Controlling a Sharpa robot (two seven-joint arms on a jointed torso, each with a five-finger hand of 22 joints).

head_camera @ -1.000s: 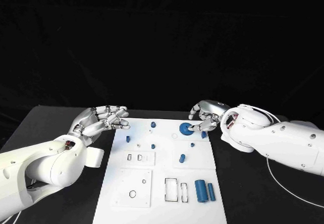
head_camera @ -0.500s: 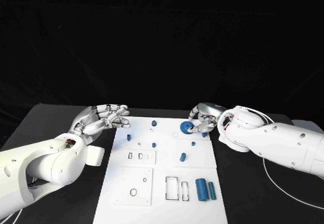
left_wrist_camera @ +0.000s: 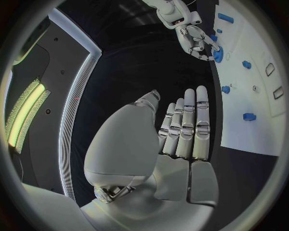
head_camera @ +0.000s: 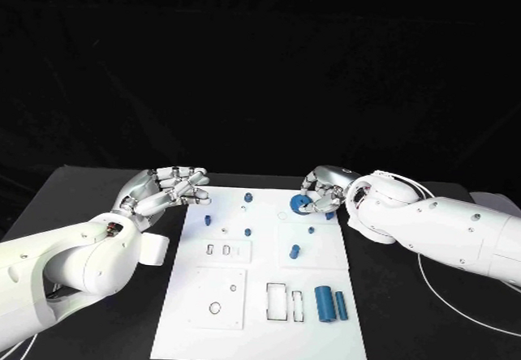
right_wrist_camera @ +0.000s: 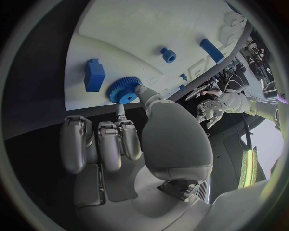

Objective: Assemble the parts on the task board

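The white task board (head_camera: 265,326) lies in the middle of the black table. At its far right corner my right hand (head_camera: 326,191) has thumb and a finger around a blue gear that rests on the board; the right wrist view shows the same gear (right_wrist_camera: 123,90) at the fingertips (right_wrist_camera: 139,89) of that hand (right_wrist_camera: 114,139). My left hand (head_camera: 166,190) hovers off the board's far left corner, fingers stretched out, holding nothing. In the left wrist view that hand (left_wrist_camera: 180,130) is flat, with the gear (left_wrist_camera: 218,54) far beyond it.
Small blue parts stand on the board's far half (head_camera: 248,197) (head_camera: 207,221) (head_camera: 294,250). Two blue cylinders (head_camera: 323,303) (head_camera: 341,304) lie near its right edge beside rectangular slots (head_camera: 275,302). A blue block (right_wrist_camera: 94,74) sits close to the gear. A white cable (head_camera: 442,299) trails on the table at right.
My right arm has swung in a little and the wrist has turned, with the gear staying at nearly the same spot in the fingers. The left hand has hardly moved.
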